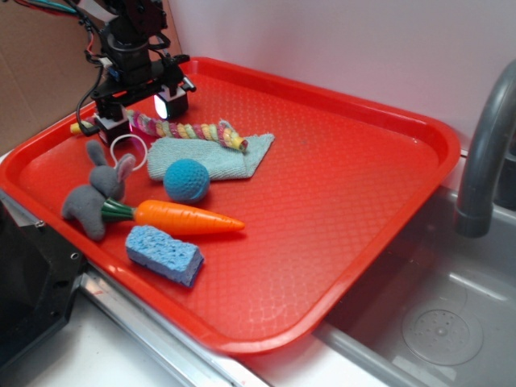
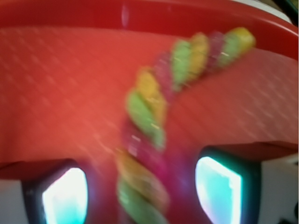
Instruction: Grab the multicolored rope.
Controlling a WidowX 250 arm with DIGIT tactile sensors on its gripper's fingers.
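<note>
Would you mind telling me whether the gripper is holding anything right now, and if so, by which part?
Nothing is held yet. The gripper is open, its jaws on either side of the multicolored rope near one end, not closed on it.

The wrist view is blurred throughout; the multicolored rope (image 2: pixel 149 135) is cut off at six o'clock, and its far end is in view at the upper right.
</note>
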